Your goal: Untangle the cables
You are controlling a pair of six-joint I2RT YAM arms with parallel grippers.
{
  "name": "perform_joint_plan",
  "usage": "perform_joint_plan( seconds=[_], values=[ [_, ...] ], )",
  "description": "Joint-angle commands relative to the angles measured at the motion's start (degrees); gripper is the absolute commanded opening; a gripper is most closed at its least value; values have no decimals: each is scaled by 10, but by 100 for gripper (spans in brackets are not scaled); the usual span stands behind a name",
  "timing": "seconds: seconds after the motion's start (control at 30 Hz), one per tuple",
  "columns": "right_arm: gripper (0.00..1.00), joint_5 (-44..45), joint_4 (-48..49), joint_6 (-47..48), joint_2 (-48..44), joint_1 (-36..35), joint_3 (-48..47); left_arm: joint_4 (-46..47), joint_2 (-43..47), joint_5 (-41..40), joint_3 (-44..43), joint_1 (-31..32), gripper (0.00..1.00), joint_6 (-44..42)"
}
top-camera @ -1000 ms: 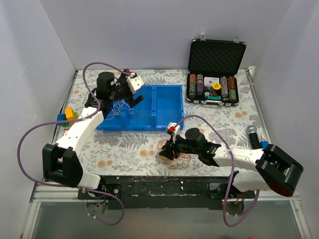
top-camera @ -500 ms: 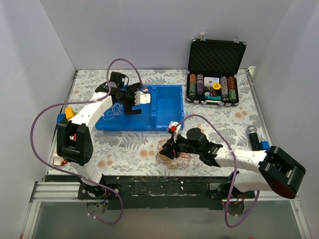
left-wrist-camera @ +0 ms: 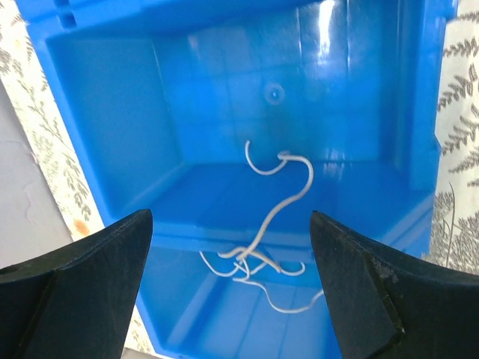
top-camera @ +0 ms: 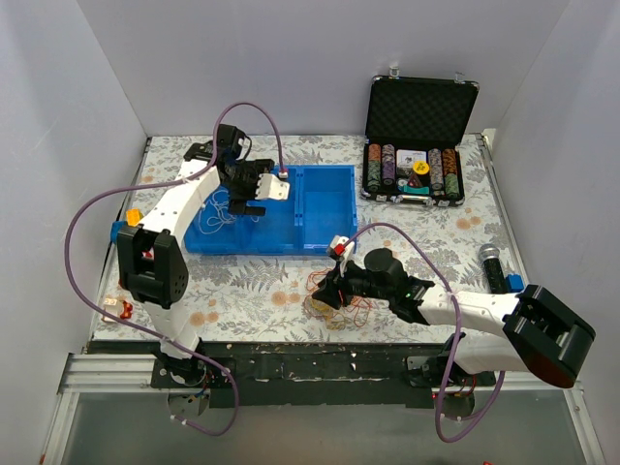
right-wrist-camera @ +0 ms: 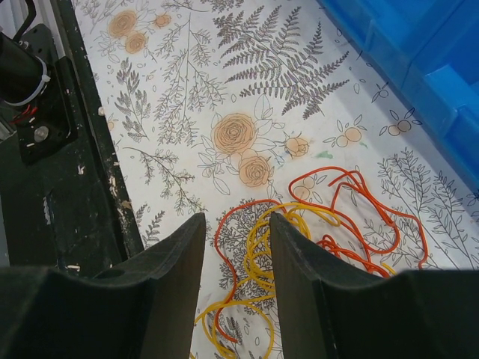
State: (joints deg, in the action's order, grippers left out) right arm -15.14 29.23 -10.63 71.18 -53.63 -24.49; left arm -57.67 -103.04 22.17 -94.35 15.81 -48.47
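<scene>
Thin white cable [left-wrist-camera: 278, 212] curled loose inside blue bin [left-wrist-camera: 112, 112], red and orange-yellow cables [right-wrist-camera: 323, 241] tangled together on floral tablecloth [right-wrist-camera: 187, 90]

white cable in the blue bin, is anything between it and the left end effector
Nothing visible does. The left end effector hangs open over the blue bin, and the white cable lies on its floor below, with only open air between.

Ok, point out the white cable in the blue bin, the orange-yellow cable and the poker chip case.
white cable [left-wrist-camera: 243, 260]: left wrist view, on its knotted lower loops.
orange-yellow cable [right-wrist-camera: 260, 254]: right wrist view, on its bunched loops.
poker chip case [top-camera: 422, 107]: top external view, on the open lid's dark lining.
</scene>
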Motion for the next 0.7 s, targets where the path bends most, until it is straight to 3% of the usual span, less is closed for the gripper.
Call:
perform_joint_plan(
  seconds=[0.0, 0.2, 0.3, 0.67],
  values=[
    [48, -2, 2, -1, -10, 4, -6, -74, -4, -41, -39, -15, 85, -26],
    [47, -2, -1, -2, -6, 5, -12, -51, 1, -54, -25, -23, 81, -36],
    [47, 4, -2, -4, -6, 6, -12, -16, -1, -56, -9, -24, 69, -21],
    [44, 8, 2, -7, -4, 6, -10, -64, -30, -36, -32, -37, 59, -84]
  ],
)
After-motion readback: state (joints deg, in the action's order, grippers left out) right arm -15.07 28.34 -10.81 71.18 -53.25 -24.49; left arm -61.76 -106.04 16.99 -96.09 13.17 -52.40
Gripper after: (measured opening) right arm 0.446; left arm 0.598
